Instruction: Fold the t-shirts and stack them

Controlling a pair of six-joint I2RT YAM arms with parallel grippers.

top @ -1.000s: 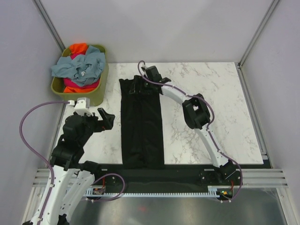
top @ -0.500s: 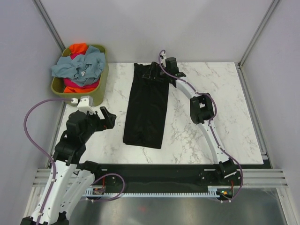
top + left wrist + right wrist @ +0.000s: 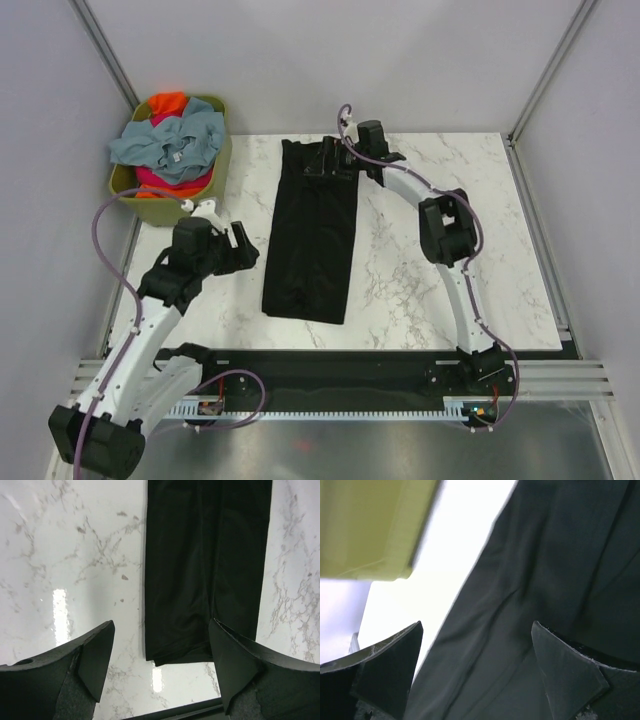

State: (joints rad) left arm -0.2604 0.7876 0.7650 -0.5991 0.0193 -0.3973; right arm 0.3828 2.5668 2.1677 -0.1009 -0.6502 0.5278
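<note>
long-folded black t-shirt [image 3: 315, 235] flat on the bench [image 3: 480, 250]; left fingers [image 3: 95, 655] wide open, empty; right fingers [image 3: 565, 670] same, over its far end

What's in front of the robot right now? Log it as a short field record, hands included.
surface: white marble-patterned table
laid out: long folded black cloth t-shirt, flat on table
basket: olive-green plastic basket, beside table's far-left corner
in basket: crumpled grey-blue shirt on top, orange cloth and magenta-pink cloth beneath
left hand: open, empty, left of black t-shirt
right hand: open, over black t-shirt's far end
</note>
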